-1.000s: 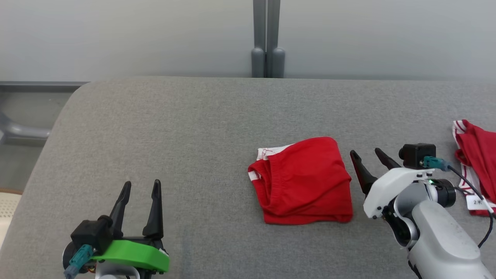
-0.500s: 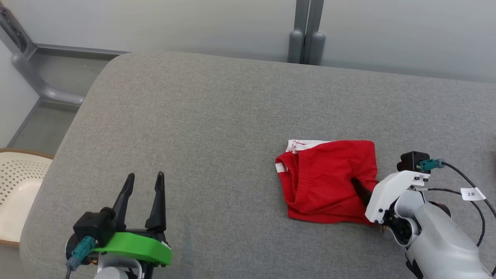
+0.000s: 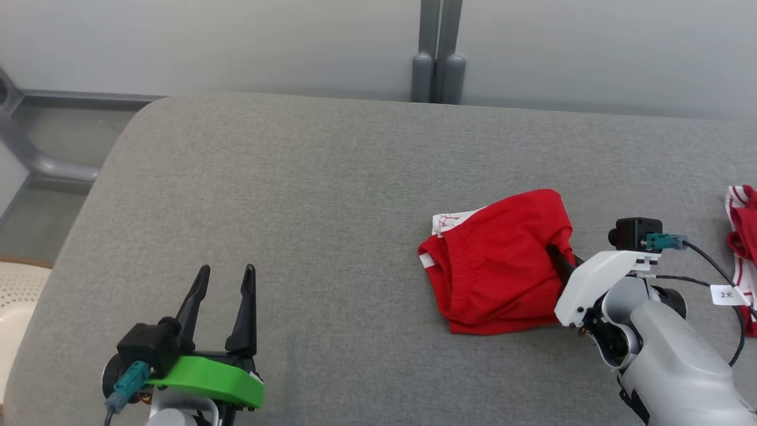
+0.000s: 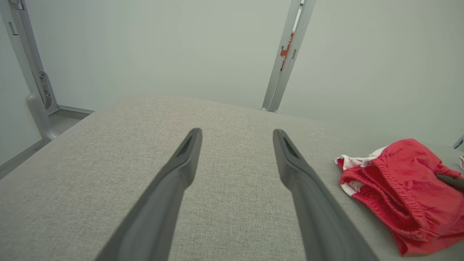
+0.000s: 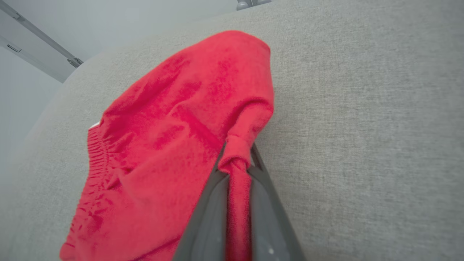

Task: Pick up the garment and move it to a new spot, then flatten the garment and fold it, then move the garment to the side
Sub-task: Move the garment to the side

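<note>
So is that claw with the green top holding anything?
No, the left gripper has its fingers spread wide, with just bare grey surface between them.

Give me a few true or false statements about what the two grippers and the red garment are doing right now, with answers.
1. The right gripper is shut on a fold of the red garment. True.
2. The left gripper grips the garment too. False: it is open over the bare grey surface, apart from the garment.
3. The garment hangs clear of the surface. False: most of it rests there.
4. A second red-and-white cloth lies at the head view's right edge. True.
</note>
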You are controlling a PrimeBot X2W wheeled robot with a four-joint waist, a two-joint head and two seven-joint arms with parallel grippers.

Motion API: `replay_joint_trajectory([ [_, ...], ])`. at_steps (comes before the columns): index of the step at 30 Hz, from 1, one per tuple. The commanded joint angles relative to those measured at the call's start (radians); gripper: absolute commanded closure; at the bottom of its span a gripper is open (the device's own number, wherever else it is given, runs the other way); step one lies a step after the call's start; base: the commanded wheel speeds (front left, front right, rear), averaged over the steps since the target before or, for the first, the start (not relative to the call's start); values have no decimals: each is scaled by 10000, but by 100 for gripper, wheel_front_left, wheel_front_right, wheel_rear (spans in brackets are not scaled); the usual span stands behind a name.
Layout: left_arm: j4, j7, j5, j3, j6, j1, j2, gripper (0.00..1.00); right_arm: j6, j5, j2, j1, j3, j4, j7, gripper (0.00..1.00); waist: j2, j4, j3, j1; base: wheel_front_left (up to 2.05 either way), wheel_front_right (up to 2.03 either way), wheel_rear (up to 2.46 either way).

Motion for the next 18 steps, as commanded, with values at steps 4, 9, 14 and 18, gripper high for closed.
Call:
replay_joint_trajectory([
  [4,-20,-7,-21,-184,-37,48,27,0,5,250,-413,283,260,-380,-205,100,0,-1452,-416,0,0,0,0],
  [9,-64,0,-27,-539,-40,-128,-63,0,5,407,-750,475,444,-855,-351,100,0,-2581,-417,0,0,0,0],
  [14,-105,4,-21,-948,-46,-380,-126,0,5,514,-939,602,559,-1261,-464,100,0,-3665,-231,0,0,0,0],
  [18,-117,30,-6,-1277,-48,-616,-126,0,5,553,-944,636,604,-1500,-558,100,0,-4371,-49,0,0,0,0],
])
